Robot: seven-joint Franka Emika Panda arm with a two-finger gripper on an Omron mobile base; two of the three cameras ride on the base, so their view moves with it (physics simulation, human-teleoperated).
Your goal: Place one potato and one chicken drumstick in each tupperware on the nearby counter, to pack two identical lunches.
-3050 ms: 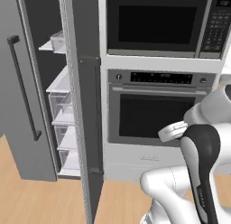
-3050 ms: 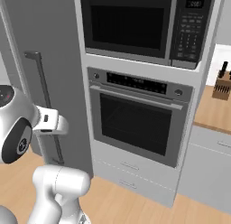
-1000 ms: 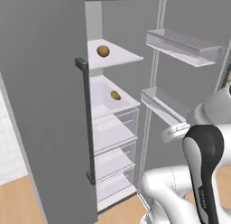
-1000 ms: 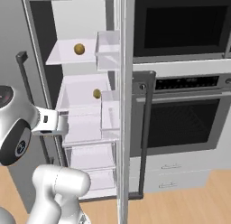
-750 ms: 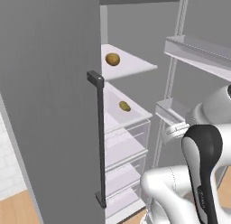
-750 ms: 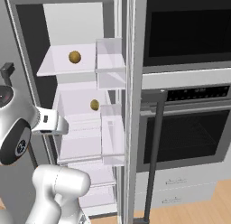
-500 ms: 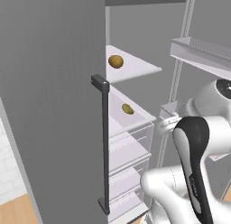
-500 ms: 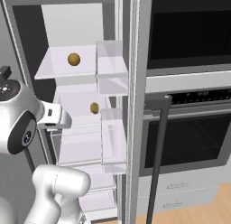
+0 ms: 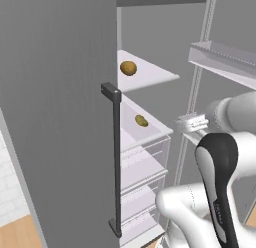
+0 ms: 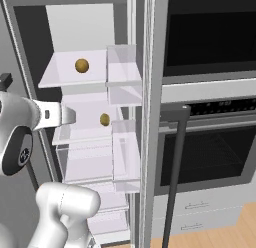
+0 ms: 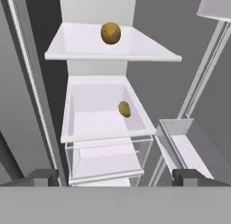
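Fridge open in front of robot: upper potato (image 11: 110, 33) sits on top white shelf (image 11: 149, 51), about midway back, centre; also seen in left base view (image 9: 128, 68) and right base view (image 10: 82, 65). Lower potato (image 11: 124, 109) lies on 2nd shelf (image 11: 90, 123) one level down, right-of-centre, tilted on its long axis; same one at (image 9: 141, 120) and (image 10: 104, 119). Clear drawers (image 11: 106, 160) stacked under 2nd shelf. Gripper (image 11: 115, 177) spread wide, fingertips (image 11: 44, 175) far apart at bottom of hand view, nothing btwn them, well short of both potatoes, aimed into the fridge interior approx level w/ the drawers. In left base view the grey fridge door (image 9: 55, 107) w/ dark vertical handle (image 9: 116, 162) stands at left, door bins (image 9: 225, 57) at right. Right base view: black wall oven (image 10: 210, 152) beside the fridge, microwave (image 10: 210, 32) above it, wood floor (image 10: 235, 232) at lower right
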